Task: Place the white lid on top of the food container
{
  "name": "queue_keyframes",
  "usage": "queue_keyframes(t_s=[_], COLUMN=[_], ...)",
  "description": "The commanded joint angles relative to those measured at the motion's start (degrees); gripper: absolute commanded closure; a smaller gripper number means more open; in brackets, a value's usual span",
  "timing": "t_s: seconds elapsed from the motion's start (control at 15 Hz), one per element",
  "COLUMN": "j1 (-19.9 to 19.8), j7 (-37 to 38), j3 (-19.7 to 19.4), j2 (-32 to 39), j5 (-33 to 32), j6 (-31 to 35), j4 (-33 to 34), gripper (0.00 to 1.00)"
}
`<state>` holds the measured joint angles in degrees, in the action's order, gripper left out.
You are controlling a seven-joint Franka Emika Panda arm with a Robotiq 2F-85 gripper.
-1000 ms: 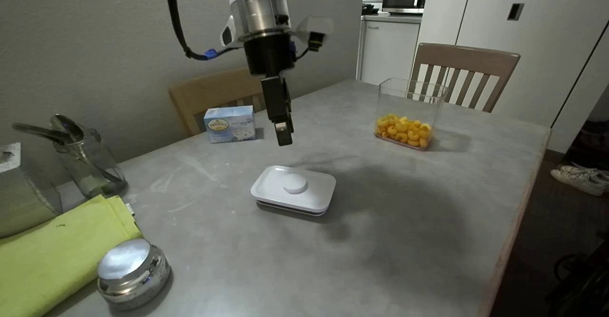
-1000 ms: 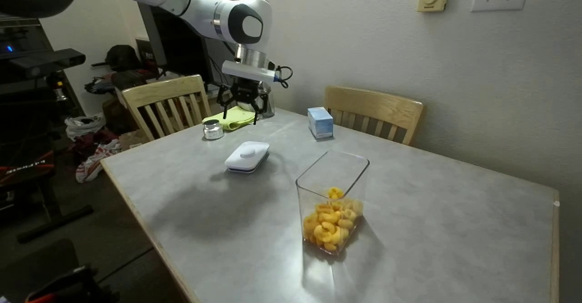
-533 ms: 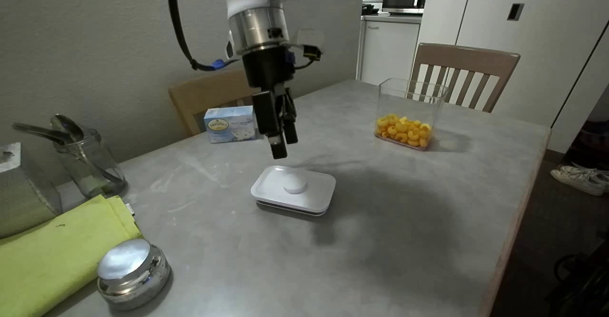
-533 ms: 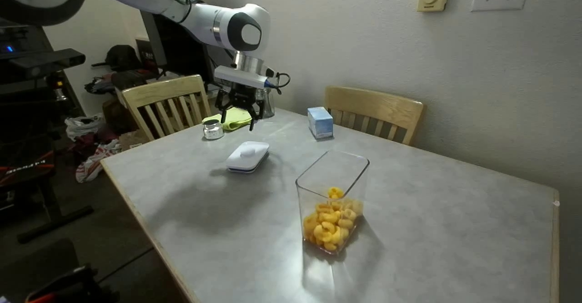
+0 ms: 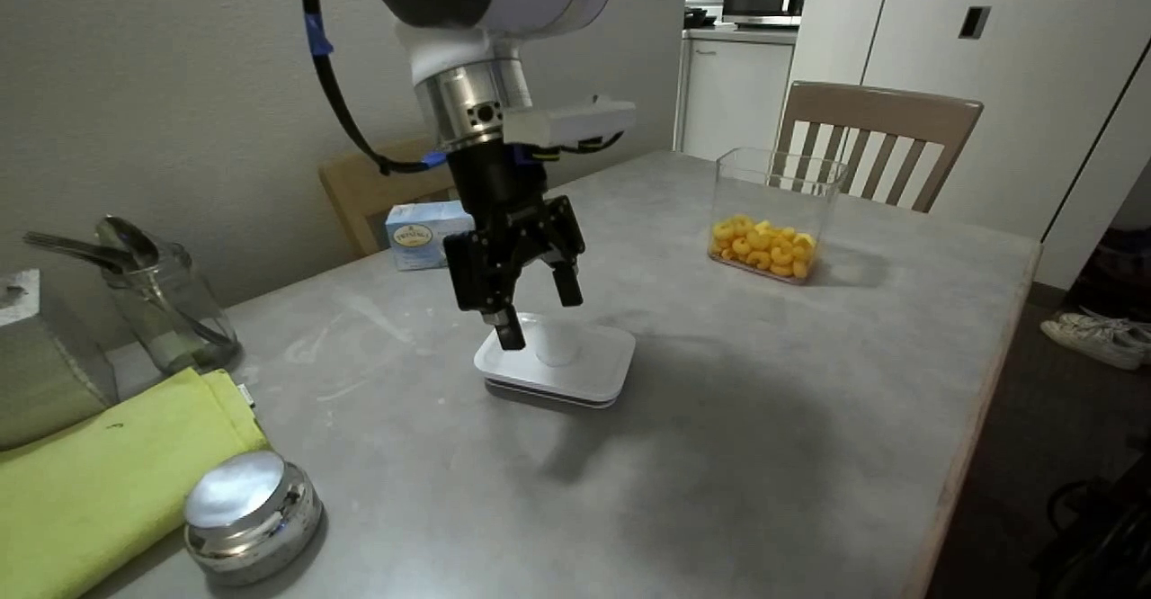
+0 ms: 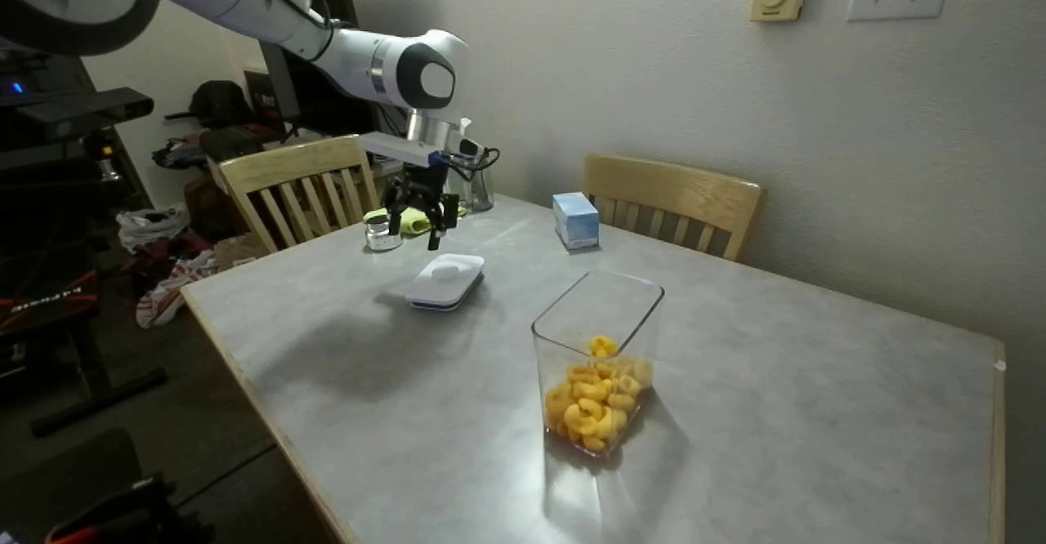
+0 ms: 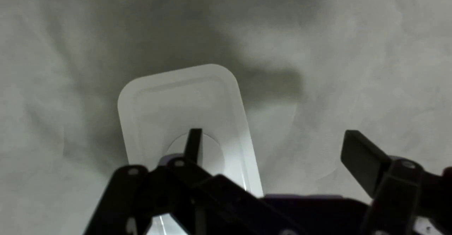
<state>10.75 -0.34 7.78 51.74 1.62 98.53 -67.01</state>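
1. Although the end effector [image 5: 539, 311] hangs close over the white lid [image 5: 575, 374], its fingers [image 5: 567, 285] are spread wide and have hold of nothing.
2. Both exterior views show the lid lying on the table [image 5: 719, 509], its round knob [image 5: 557, 345] facing up, well apart from the food container [image 5: 773, 196].
3. That container stands upright on the same surface, top uncovered, with yellow-orange food pieces [image 6: 592, 405] heaped in its lower part.
4. Done so far, I judge, is at most the approach — the end effector is near the lid but does not appear to touch it.
5. Alignment looks unfinished: in the wrist view one fingertip overlaps the knob while its partner hangs over the table beside the lid, so a small shift is probably needed before the fingers close.
6. Left is nearly everything that counts — gripping the knob, lifting, carrying the lid across, lowering it squarely onto the container and letting go.
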Motion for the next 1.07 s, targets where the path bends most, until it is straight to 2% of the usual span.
queue_keyframes(t_s=[0.0,0.27,0.53,0.67,1.0], j1=[0.7,0.0,-2.5,-3.6,-6.7], j7=[7.2,6.9,1.0,-2.7,-10.4], j3=[-2.5,-3.1,-1.5,-1.2,1.2], j2=[-2.9,-4.0,-3.8,-3.8,-4.8], j5=[0.2,-0.3,1.5,1.1,2.6], j6=[1.2,5.8,21.1,25.6,27.1], j4=[-5.5,-9.6,-12.3,-13.0,-14.5], gripper=[0.00,0.00,0.00,0.00,0.00])
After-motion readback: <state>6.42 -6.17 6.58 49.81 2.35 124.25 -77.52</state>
